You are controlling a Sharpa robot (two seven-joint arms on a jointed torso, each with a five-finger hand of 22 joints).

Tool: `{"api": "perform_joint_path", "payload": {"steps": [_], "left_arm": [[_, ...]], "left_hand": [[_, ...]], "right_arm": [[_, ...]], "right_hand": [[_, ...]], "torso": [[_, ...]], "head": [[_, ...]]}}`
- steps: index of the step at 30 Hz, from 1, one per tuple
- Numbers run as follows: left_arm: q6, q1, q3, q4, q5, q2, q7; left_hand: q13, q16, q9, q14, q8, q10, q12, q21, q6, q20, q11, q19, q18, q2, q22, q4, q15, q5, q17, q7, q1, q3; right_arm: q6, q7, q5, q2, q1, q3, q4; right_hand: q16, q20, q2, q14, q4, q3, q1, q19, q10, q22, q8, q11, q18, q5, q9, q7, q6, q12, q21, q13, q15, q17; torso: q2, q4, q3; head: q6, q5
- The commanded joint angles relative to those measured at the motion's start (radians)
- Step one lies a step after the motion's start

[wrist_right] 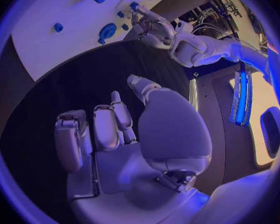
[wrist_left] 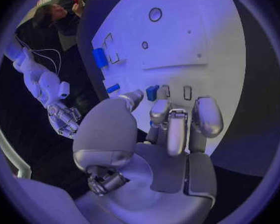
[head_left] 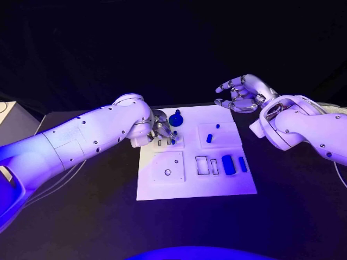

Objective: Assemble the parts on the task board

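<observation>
Nearest to the head camera is the front edge of the white task board (head_left: 196,190), which lies in the middle of the black table (head_left: 299,216). On the right part of the board, near its front, two blue parts (head_left: 228,164) lie side by side, just beside two empty rectangular slots. A smaller blue part (head_left: 210,138) sits further back on a raised square plate, and a round blue part (head_left: 176,119) stands near the far left corner of the board.

Over this far left area hangs the left hand (head_left: 159,130). In the left wrist view its fingers (wrist_left: 205,115) are bent downward, close to a small blue part (wrist_left: 152,92) on the board, with a gap between them; I cannot tell if they touch it, and nothing is clearly held.

Well apart from the board, beyond its far right corner, the right hand (head_left: 242,93) is raised above the table. Its fingers (wrist_right: 109,124) are apart and lightly curled, and they hold nothing
</observation>
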Motion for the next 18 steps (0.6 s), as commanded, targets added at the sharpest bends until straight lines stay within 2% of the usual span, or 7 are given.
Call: {"api": "perform_joint_path", "payload": {"steps": [1,18], "left_arm": [[0.014,0.001,0.0,-0.003,0.012,0.005,0.012],[0.009,0.001,-0.002,-0.025,0.028,0.016,0.018]], "left_hand": [[-0.001,-0.004,0.001,0.08,0.004,-0.007,-0.004,-0.006,0.002,-0.003,-0.003,-0.007,0.0,0.0,-0.002,0.001,-0.007,-0.001,0.182,-0.001,0.008,0.008],[-0.019,-0.005,0.002,0.079,0.017,-0.019,-0.018,-0.008,0.002,-0.004,-0.007,-0.01,0.001,0.005,-0.005,-0.008,-0.01,-0.001,0.181,-0.005,0.041,0.059]], "right_arm": [[0.013,0.002,-0.009,0.002,-0.001,0.001,-0.001],[0.02,-0.002,-0.009,0.006,-0.001,0.001,-0.004]], "right_hand": [[0.001,0.008,0.002,0.005,0.001,0.006,-0.006,0.105,-0.006,0.263,-0.006,0.0,-0.007,0.003,0.001,0.005,-0.002,-0.005,0.004,-0.001,0.007,0.0],[0.001,0.009,0.004,0.005,0.002,0.008,-0.007,0.105,-0.007,0.263,-0.006,0.001,-0.007,0.003,0.001,0.006,-0.002,-0.006,0.004,-0.002,0.008,0.0]], "torso": [[0.0,-0.0003,0.0001],[0.0,0.0002,0.0008]], "head": [[-0.002,0.0],[-0.009,-0.001]]}}
